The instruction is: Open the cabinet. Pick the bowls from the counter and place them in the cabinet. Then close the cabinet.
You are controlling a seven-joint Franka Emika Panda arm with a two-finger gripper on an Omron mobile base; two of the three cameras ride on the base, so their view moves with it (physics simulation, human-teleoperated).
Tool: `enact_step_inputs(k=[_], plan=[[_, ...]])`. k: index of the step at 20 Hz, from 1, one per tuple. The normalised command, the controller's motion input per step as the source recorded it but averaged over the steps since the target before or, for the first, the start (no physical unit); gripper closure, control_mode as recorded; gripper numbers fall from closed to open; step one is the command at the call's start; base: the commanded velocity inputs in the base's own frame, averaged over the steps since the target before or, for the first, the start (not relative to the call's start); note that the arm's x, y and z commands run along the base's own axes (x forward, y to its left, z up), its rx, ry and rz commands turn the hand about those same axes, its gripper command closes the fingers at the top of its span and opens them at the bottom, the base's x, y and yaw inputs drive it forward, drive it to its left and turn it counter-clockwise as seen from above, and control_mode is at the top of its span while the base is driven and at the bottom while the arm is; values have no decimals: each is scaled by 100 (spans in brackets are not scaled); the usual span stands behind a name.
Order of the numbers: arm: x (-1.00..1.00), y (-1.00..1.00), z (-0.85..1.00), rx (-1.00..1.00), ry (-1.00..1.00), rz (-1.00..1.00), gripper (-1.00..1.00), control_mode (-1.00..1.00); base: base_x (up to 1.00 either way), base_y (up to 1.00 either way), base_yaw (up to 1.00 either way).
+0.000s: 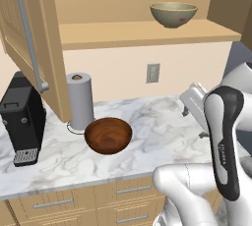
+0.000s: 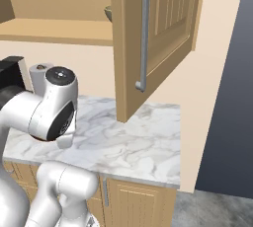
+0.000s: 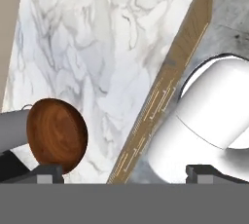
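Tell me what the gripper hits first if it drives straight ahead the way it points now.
Probably the bare marble counter. In the hand view the open gripper looks down at the countertop near its front edge, with the brown wooden bowl off toward one fingertip, not centred. Depth is unclear, so this is a best guess.

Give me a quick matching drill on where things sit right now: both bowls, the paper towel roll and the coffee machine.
Things:
1. beige bowl
2. wooden bowl
3. paper towel roll
4. coffee machine

Places:
A. far left end of the counter
B. on the cabinet shelf
C. upright just behind the wooden bowl
D. on the marble, mid-counter

Pairs: 1-B, 2-D, 3-C, 4-A
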Motion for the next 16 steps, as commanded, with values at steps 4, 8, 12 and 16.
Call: enact_step_inputs(k=[4,8,12,16], plan=[[2,36,-31,-8,0,28,-100,-100,0,0,0],[28,45,-38,-11,-7,17,-100,-100,0,0,0],[42,45,-35,-6,-5,14,-100,-100,0,0,0],[43,34,-42,-1,-1,11,-100,-100,0,0,0]])
